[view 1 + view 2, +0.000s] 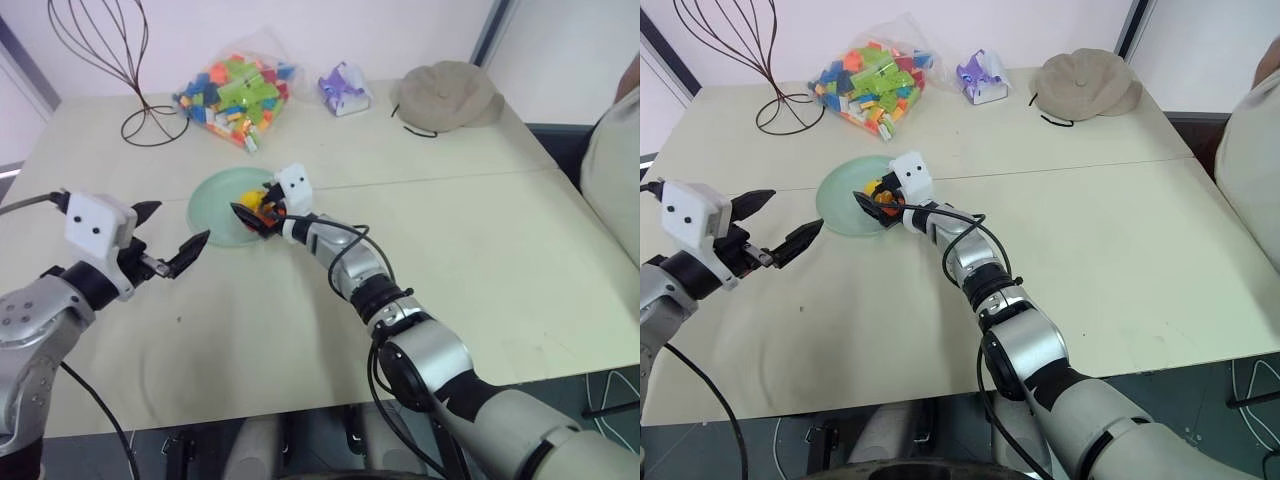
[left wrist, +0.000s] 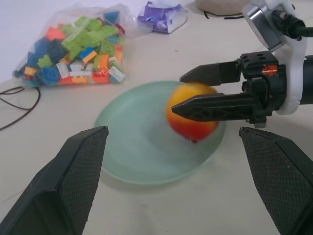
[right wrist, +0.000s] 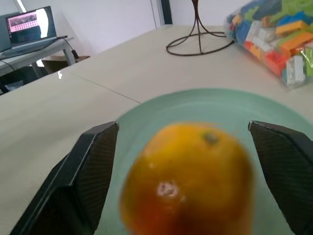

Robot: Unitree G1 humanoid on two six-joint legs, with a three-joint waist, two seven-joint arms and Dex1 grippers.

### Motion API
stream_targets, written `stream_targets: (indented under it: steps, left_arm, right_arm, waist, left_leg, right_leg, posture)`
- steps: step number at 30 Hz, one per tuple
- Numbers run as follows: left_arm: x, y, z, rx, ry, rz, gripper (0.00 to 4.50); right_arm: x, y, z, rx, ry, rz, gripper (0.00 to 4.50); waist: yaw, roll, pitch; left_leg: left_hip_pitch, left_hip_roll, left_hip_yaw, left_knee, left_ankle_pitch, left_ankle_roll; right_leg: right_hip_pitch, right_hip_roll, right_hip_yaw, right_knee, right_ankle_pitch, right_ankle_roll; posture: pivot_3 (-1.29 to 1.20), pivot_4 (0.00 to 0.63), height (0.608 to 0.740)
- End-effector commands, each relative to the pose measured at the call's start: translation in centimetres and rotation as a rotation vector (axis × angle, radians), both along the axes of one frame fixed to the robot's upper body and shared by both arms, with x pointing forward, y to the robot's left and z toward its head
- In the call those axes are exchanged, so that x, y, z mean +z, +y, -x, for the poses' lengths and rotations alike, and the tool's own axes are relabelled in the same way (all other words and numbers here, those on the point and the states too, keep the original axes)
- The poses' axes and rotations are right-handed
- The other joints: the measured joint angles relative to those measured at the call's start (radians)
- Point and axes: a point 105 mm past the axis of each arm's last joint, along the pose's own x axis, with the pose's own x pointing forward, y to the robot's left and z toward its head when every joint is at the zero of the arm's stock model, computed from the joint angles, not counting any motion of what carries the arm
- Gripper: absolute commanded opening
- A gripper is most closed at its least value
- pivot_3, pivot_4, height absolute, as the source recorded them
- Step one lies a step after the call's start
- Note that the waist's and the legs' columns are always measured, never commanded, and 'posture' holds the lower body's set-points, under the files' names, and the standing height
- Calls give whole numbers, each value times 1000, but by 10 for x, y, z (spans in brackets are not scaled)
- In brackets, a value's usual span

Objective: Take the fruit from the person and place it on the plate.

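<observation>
Fruit (image 2: 193,117): on the mint-green plate (image 2: 132,147), between the spread fingers of the right end effector (image 2: 195,93).
Right end effector: released, not touching the fruit.
Left end effector (image 1: 172,243): released, beside the plate over the bench (image 1: 480,260).

1. The right arm was stretched forward and toward the left, with its wrist low over the tabletop (image 1: 480,250).
2. The right end effector (image 2: 195,93) had its two black fingers spread apart, one on each side of the fruit (image 2: 193,117); contact with the fruit could not be told.
3. The left arm was bent near the body.
4. The left end effector (image 1: 172,238) was raised, with fingers wide apart and holding nothing.
</observation>
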Motion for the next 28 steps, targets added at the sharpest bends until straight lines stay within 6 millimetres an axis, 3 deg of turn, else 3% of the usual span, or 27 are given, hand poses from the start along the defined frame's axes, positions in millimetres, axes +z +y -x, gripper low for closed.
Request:
stream_targets:
  steps: [1,5,8,11,14,18,22,28]
  left_arm:
    - [10,-2,1,-8,-43,-18,4500]
    - [9,-4,0,-21,-41,-9,4500]
    - [7,-6,0,-36,-30,1,4500]
    - [4,-8,2,-54,-13,7,4500]
    - [1,-9,2,-75,2,16,4500]
    - [-2,-11,3,-101,18,25,4500]
    - [-3,-12,3,-127,29,27,4500]
    - [-2,-14,2,-148,30,26,4500]
  right_arm:
    - [23,10,3,26,-67,-41,4449]
    - [40,-3,-2,3,-119,-59,4449]
    - [65,-28,-2,-16,-193,-65,4449]
    - [98,-68,12,-26,-267,-55,4449]
    - [115,-112,34,-26,-302,34,4449]
    - [108,-154,67,27,-268,206,4449]
    - [94,-182,101,89,-203,329,4449]
    - [84,-198,106,46,-149,355,4449]
  waist:
    - [0,0,0]
    - [0,0,0]
    - [4,0,0]
    - [12,0,0]
    - [24,0,0]
    - [29,0,0]
    - [31,0,0]
    - [29,0,0]
  left_leg:
    - [0,0,0,0,0,0]
    - [0,0,0,0,0,0]
    - [0,0,0,0,0,0]
    - [-1,-1,-1,1,0,0]
    - [-3,-1,-1,2,0,0]
    - [-3,0,-1,1,0,0]
    - [-2,0,-1,2,0,1]
    - [0,1,1,4,0,1]
  right_leg:
    - [0,0,0,0,0,0]
    - [0,0,0,0,0,0]
    - [0,0,0,0,0,0]
    - [0,-1,0,0,0,0]
    - [-1,-1,-1,-1,0,0]
    - [-1,0,-1,-1,0,0]
    - [0,0,-1,-1,-1,-1]
    - [3,1,-1,-1,-1,-1]
  posture:
    - [0,150,740]
    - [0,150,740]
    - [0,150,740]
    - [0,150,740]
    - [0,150,740]
    - [0,150,740]
    - [0,150,740]
    - [0,150,740]
